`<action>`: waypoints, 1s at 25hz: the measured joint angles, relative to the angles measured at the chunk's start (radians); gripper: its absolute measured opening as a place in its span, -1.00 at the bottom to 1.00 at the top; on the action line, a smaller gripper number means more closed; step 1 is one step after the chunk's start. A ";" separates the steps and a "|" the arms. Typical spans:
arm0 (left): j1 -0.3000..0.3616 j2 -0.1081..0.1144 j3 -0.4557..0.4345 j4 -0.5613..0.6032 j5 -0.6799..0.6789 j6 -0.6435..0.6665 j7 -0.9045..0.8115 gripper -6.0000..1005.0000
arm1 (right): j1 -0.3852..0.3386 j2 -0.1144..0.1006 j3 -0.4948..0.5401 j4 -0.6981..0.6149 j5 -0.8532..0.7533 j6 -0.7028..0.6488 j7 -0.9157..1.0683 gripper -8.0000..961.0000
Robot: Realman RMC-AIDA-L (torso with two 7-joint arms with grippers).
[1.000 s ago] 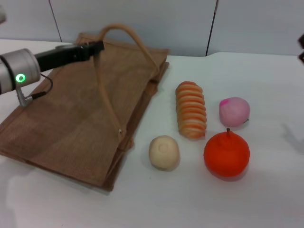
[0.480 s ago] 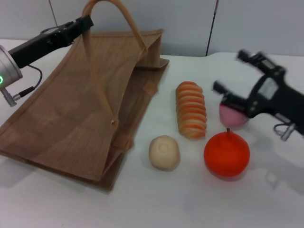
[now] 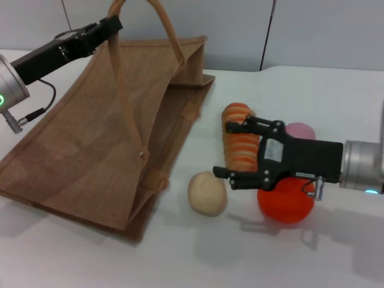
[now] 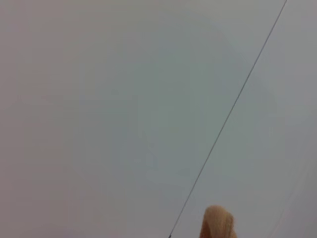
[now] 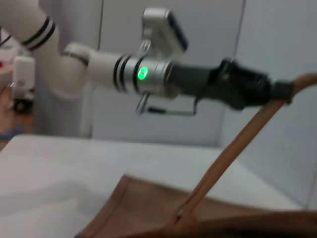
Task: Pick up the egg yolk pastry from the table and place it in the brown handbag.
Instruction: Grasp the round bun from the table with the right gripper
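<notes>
1. The left hand (image 3: 111, 25) is raised at the upper left of the head view, arm reaching in from the left edge, clamped on a handle (image 3: 120, 84) of the brown handbag (image 3: 90, 150). The bag's upper panel is pulled up, leaving its mouth gaping toward the food items.
2. The egg yolk pastry (image 3: 207, 192) sits on the white table (image 3: 180, 258), just beside the bag's open edge, untouched.
3. The striped bread roll (image 3: 238, 144) lies behind the pastry.
4. The right hand (image 3: 240, 153) extends horizontally from the right edge, fingers (image 3: 237, 176) spread wide, holding nothing, hovering over the roll, close to the pastry.
5. The orange (image 3: 286, 201) and the pink ball (image 3: 300, 129) are partly hidden by the right arm.
</notes>
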 joint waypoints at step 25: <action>-0.001 0.006 0.000 0.000 -0.048 -0.005 -0.007 -0.75 | 0.188 0.008 -0.322 0.092 -0.025 0.281 0.312 0.79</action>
